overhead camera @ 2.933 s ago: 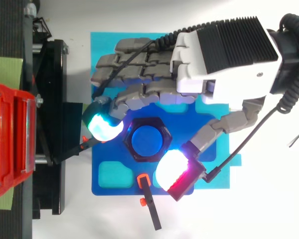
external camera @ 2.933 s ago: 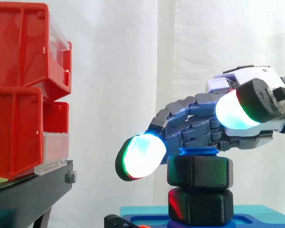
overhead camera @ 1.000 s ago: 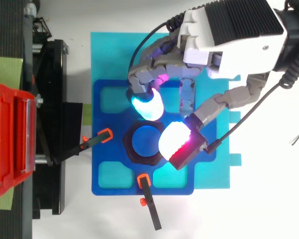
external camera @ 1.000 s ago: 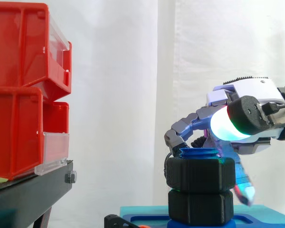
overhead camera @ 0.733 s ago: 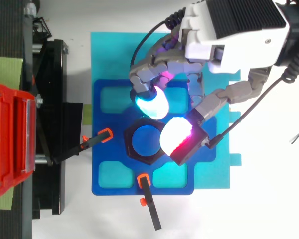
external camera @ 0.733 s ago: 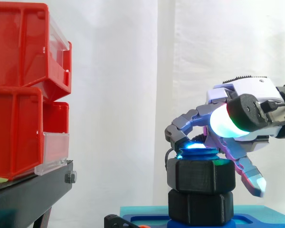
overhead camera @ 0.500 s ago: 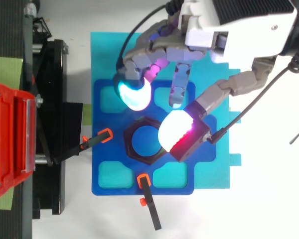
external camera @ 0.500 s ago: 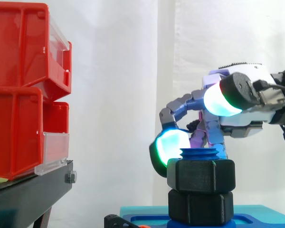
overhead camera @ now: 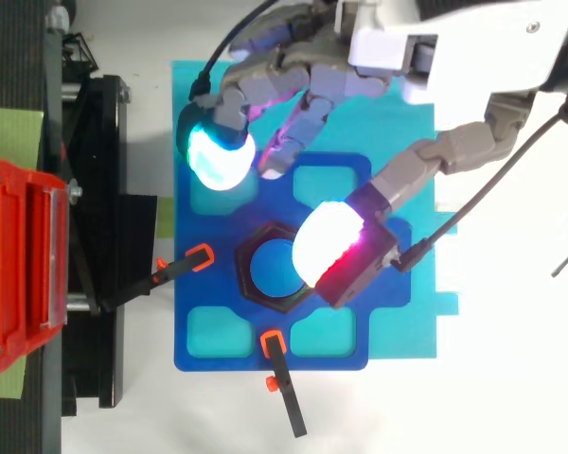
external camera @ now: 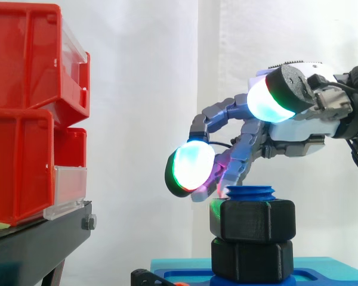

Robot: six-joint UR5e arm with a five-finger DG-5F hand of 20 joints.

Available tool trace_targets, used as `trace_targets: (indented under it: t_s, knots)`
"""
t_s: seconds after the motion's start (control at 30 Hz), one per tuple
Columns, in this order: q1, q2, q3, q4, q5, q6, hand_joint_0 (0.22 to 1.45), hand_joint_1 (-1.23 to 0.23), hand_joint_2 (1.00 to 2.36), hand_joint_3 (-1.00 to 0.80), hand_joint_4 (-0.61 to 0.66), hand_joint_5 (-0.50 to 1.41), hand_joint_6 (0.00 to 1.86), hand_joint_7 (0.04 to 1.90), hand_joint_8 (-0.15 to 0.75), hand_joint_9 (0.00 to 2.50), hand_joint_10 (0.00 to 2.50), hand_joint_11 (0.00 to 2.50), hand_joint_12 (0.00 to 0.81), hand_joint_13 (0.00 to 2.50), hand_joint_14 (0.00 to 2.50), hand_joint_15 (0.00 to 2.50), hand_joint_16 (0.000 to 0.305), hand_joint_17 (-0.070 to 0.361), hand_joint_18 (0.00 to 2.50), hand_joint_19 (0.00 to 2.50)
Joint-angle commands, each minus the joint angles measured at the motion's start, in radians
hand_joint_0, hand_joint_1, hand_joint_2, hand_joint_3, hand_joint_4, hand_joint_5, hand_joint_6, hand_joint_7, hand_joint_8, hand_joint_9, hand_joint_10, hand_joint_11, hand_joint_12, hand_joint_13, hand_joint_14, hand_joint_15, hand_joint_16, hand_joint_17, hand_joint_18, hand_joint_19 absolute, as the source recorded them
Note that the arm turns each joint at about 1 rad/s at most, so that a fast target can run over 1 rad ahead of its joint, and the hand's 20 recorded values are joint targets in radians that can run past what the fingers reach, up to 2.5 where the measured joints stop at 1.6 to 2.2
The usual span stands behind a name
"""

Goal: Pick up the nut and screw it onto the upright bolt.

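Note:
A black hex nut [external camera: 252, 218] sits threaded on the upright blue bolt [external camera: 250, 192], above a second black hex piece [external camera: 252, 260] at the bolt's foot. From above, the nut [overhead camera: 246, 274] rings the blue bolt top [overhead camera: 270, 268] in the middle of a dark blue fixture plate [overhead camera: 204, 284]. My hand [external camera: 298, 128] hovers above and to the right of the nut, open, fingers spread and reaching left. One glowing fingertip [external camera: 193, 168] hangs left of the bolt top, clear of the nut. The thumb pad [overhead camera: 327, 244] hangs high over the nut's right edge. Nothing is held.
Red bins [external camera: 24, 119] are stacked on a black stand [external camera: 42, 238] at the left. Two black clamps with orange tips [overhead camera: 185, 263] [overhead camera: 276, 364] point at the nut from the left and front. A cyan mat [overhead camera: 194, 90] lies under the plate.
My hand has risen off the nut and uncurled, its fingers swinging out to the left. The nut stays on the bolt.

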Motion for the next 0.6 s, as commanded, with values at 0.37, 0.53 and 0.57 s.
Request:
trace_targets:
  t_s: [0.37,0.53,0.57]
  knots:
    - [0.022,0.0,-0.081,0.086,0.031,0.07,0.45,-0.44,1.0,-0.5,0.11,-0.18,0.5,0.67,0.25,0.54,0.0,0.0,0.329,0.2,0.0,0.0,0.038,0.086,0.0,0.0]
    - [0.022,0.0,-0.081,0.086,0.029,0.068,0.45,-0.45,1.0,-0.5,0.11,-0.19,0.5,0.65,0.246,0.47,0.0,0.0,0.332,0.15,0.0,0.0,0.04,0.089,0.0,0.0]
    - [0.022,0.0,-0.082,0.086,0.029,0.068,0.45,-0.45,1.0,-0.5,0.11,-0.19,0.5,0.64,0.243,0.46,0.0,0.0,0.331,0.13,0.0,0.0,0.04,0.09,0.0,0.0]
